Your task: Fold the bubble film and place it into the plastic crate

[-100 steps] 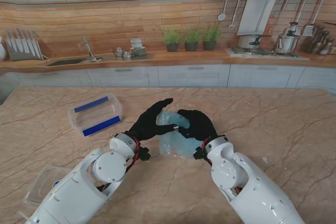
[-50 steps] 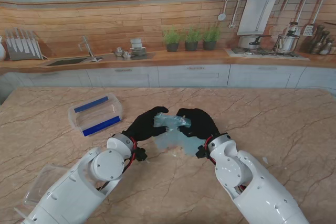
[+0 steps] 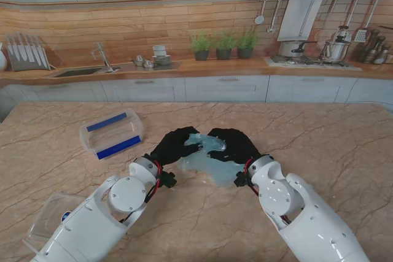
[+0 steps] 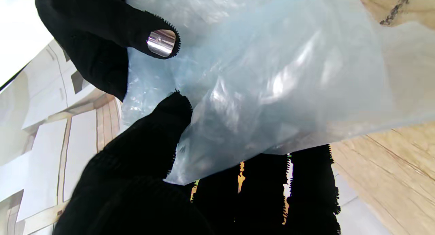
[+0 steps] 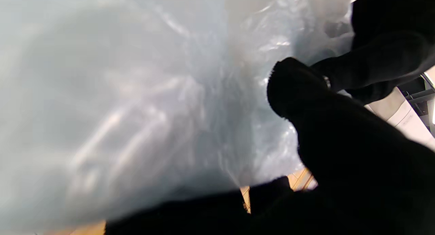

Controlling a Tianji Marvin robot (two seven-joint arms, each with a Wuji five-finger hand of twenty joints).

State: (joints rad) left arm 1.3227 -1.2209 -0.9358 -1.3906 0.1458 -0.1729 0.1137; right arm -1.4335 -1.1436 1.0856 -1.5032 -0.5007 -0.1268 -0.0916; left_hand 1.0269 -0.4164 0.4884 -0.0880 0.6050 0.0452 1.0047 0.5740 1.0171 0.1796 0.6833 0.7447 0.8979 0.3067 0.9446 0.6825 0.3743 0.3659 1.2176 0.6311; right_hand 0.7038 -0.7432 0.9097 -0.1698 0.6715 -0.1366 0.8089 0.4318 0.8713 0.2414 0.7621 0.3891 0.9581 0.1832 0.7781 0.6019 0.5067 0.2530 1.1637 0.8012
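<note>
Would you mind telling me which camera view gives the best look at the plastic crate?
The stand view: the plastic crate appears whole there, clear with blue strips, on the table to the left of the bubble film. Neither wrist view shows it; the film and black-gloved fingers fill both.

bubble film (image 3: 207, 159) now lower and spread wider toward me than a second ago, left hand (image 3: 174, 146) fingers curled down from raised, right hand (image 3: 232, 144) slightly farther right
</note>
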